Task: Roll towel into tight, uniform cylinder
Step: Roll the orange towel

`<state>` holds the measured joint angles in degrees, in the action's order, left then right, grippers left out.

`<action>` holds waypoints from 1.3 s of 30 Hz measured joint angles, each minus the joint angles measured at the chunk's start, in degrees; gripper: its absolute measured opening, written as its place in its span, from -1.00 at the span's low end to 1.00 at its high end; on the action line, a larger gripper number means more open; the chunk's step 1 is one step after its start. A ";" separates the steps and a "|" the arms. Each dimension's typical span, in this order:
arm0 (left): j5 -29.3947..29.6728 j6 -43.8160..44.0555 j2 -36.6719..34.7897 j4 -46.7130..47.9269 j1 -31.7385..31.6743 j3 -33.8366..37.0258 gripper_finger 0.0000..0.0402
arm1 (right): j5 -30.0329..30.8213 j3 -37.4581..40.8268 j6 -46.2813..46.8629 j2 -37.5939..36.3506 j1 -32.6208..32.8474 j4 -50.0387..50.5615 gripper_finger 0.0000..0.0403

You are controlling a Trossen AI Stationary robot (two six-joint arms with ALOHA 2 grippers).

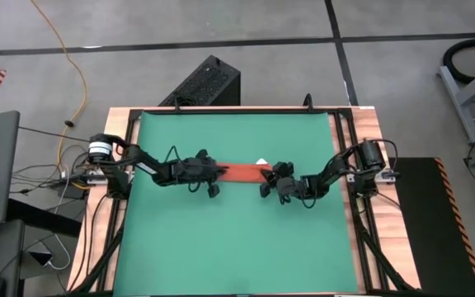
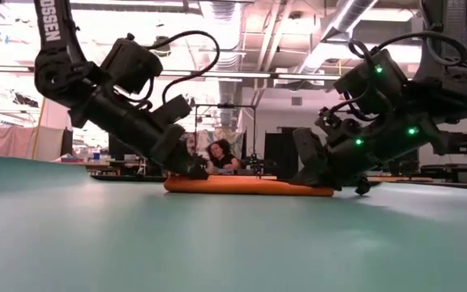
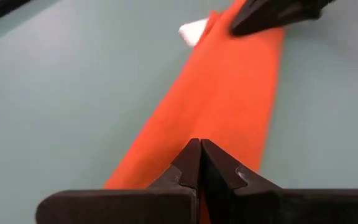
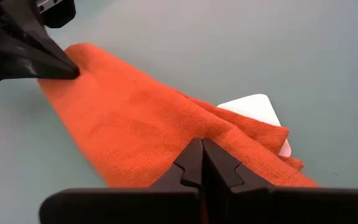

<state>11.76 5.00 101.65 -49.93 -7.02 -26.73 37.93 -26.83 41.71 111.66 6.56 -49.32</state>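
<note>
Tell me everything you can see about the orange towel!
The towel is soft orange-red cloth, folded into a long narrow strip lying flat on the green mat, between both arms. A small white tag pokes from one edge. The left gripper and right gripper, fingers together, press on its opposite ends.

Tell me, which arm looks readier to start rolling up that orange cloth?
Neither clearly: left gripper and right gripper each press shut fingers on opposite ends of the flat towel. Probably they roll together.

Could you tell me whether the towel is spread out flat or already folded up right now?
Folded: the towel lies as a narrow layered strip between the left gripper and the right gripper, both shut on its ends.
</note>
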 joint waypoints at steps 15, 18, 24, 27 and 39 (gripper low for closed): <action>1.74 3.47 -0.07 1.91 -0.43 3.55 -1.00 | 1.93 0.02 -17.54 -13.63 -0.11 -2.94 -0.89; 1.10 4.32 -0.07 1.85 -0.43 3.57 -1.00 | 1.35 -0.03 -17.62 -12.88 -1.37 -3.87 -0.88; 0.58 6.77 -0.07 2.48 -1.27 3.57 -1.00 | -3.37 -0.34 -20.38 -6.67 -1.54 -12.55 -0.88; 0.10 7.70 -0.07 2.85 -1.76 3.57 -1.00 | -4.89 -1.38 -20.71 -3.07 -2.00 -15.05 -0.88; -4.10 10.09 -0.04 3.98 -2.15 3.57 -1.00 | -7.97 -5.92 -15.14 7.41 -9.78 -16.64 -0.88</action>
<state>7.66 15.09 101.60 -45.95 -9.17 -23.16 29.96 -32.75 26.57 119.07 -3.22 -65.96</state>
